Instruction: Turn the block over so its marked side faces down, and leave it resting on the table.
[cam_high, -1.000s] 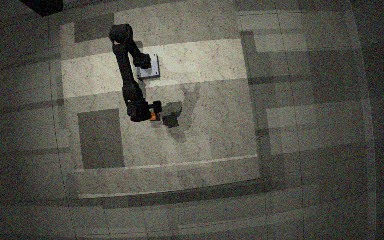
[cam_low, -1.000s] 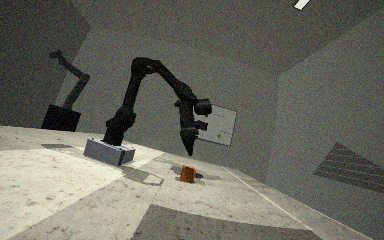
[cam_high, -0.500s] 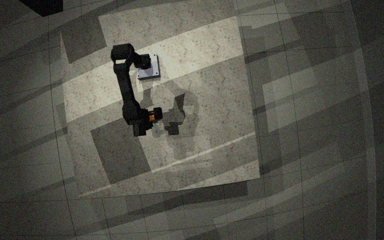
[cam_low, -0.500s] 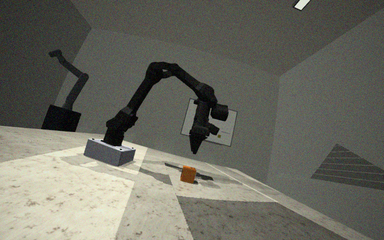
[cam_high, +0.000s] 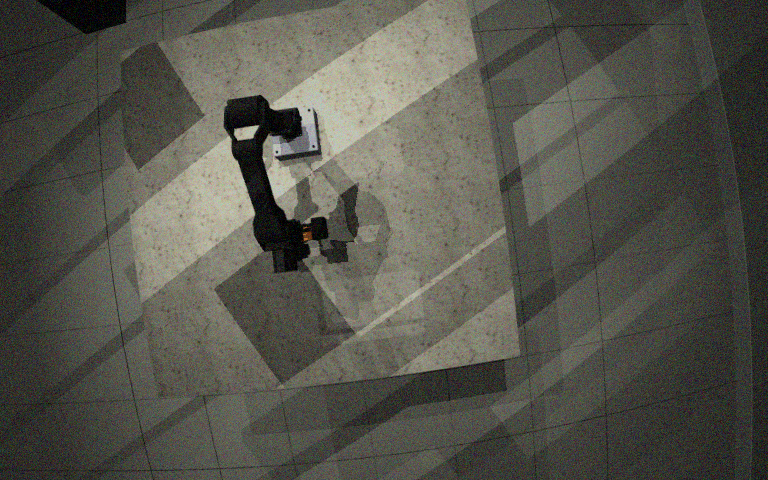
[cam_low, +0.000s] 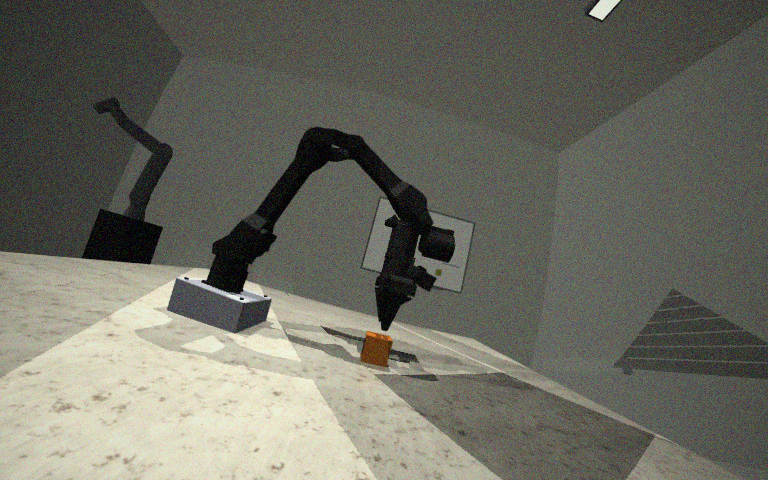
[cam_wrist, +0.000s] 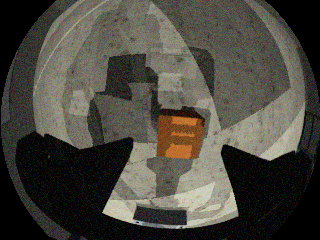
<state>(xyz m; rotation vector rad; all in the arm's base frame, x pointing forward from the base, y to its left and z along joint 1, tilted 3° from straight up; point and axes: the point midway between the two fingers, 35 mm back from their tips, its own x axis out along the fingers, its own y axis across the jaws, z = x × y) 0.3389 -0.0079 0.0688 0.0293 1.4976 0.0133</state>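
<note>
The orange block (cam_high: 306, 232) (cam_low: 376, 349) (cam_wrist: 180, 135) rests on the speckled table (cam_high: 441, 169) (cam_low: 169, 418). In the wrist view it shows a brighter orange face with darker patches; I cannot tell whether these are a mark or shadows, nor which side is the marked one. My gripper (cam_low: 385, 327) (cam_wrist: 179, 147) is open and empty. It points down, with its fingertips a little above the block in the exterior view. In the wrist view the block appears between the two fingers, somewhat beyond their tips. The top view shows the block partly hidden by the arm.
The arm's pale base box (cam_high: 308, 144) (cam_low: 206, 305) stands on the table behind the block. Hard shadows of the arm and other dark patches fall across the table. A second arm on a dark box (cam_low: 121, 237) and a whiteboard (cam_low: 465, 249) are in the background.
</note>
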